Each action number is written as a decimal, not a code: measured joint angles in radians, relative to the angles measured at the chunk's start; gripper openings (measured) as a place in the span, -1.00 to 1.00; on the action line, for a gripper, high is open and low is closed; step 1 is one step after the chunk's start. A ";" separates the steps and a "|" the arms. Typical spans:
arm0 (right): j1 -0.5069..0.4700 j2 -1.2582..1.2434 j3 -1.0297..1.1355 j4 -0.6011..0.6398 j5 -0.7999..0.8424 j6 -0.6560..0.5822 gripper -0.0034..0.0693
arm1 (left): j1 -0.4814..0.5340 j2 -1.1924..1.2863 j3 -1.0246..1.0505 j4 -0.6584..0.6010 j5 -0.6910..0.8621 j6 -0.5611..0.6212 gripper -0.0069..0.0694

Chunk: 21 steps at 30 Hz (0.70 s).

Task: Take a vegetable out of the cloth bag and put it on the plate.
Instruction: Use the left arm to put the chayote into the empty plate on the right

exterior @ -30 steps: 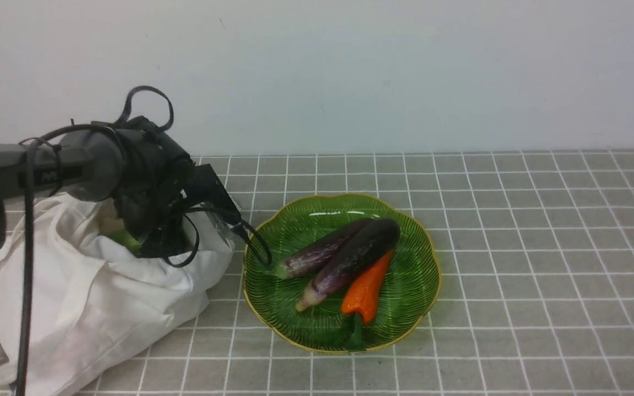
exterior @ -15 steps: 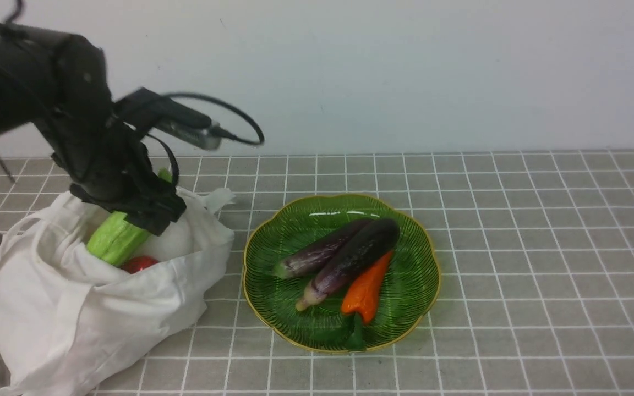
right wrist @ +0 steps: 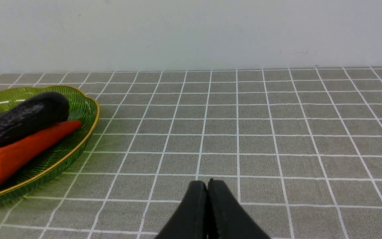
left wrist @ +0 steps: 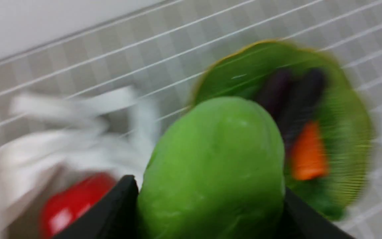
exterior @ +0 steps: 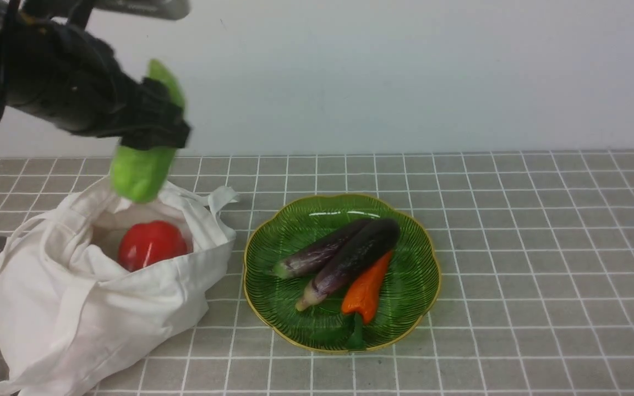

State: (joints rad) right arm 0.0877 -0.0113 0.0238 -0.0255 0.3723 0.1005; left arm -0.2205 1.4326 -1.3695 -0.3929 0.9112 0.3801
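My left gripper [exterior: 154,129] is shut on the light green gourd [exterior: 142,168] and holds it in the air above the open white cloth bag [exterior: 69,308]. In the left wrist view the gourd [left wrist: 214,166] fills the space between my black fingers [left wrist: 118,205], the background blurred by motion. The green plate with the gold rim [exterior: 405,308] sits to the right of the bag; it also shows in the left wrist view [left wrist: 347,109] and the right wrist view [right wrist: 78,139]. My right gripper [right wrist: 207,186] is shut and empty, low over the tiles right of the plate.
A round red pepper [exterior: 151,243] lies inside the bag. On the plate lie two dark purple eggplants [exterior: 350,258] and an orange pepper [exterior: 365,289]. A white wall stands behind the grey tiled table [exterior: 542,264].
My left gripper has risen out of the bag with the gourd, lifting it fully clear of the opening. The red pepper is now uncovered in the bag.
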 joint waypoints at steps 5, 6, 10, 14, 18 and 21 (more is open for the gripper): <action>0.000 0.000 0.000 0.000 0.000 0.000 -0.95 | -0.123 0.064 0.000 -0.190 -0.024 0.084 0.24; 0.000 0.000 0.000 0.000 0.000 0.000 -0.95 | -0.128 0.068 0.000 -0.196 -0.024 0.086 0.24; 0.000 0.000 0.000 0.000 0.000 0.000 -0.95 | -0.261 0.213 0.000 -0.272 -0.121 0.122 0.24; 0.000 0.000 0.000 0.000 0.000 0.000 -0.95 | -0.352 0.317 0.000 -0.286 -0.232 0.130 0.24; 0.000 0.000 0.000 0.000 0.000 -0.001 -0.95 | -0.414 0.428 0.002 -0.293 -0.376 0.131 0.24; 0.000 0.000 0.000 0.000 0.000 -0.001 -0.95 | -0.420 0.468 0.002 -0.295 -0.405 0.133 0.24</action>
State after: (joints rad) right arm 0.0877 -0.0113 0.0238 -0.0255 0.3723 0.0993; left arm -0.6410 1.9005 -1.3673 -0.6875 0.5061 0.5132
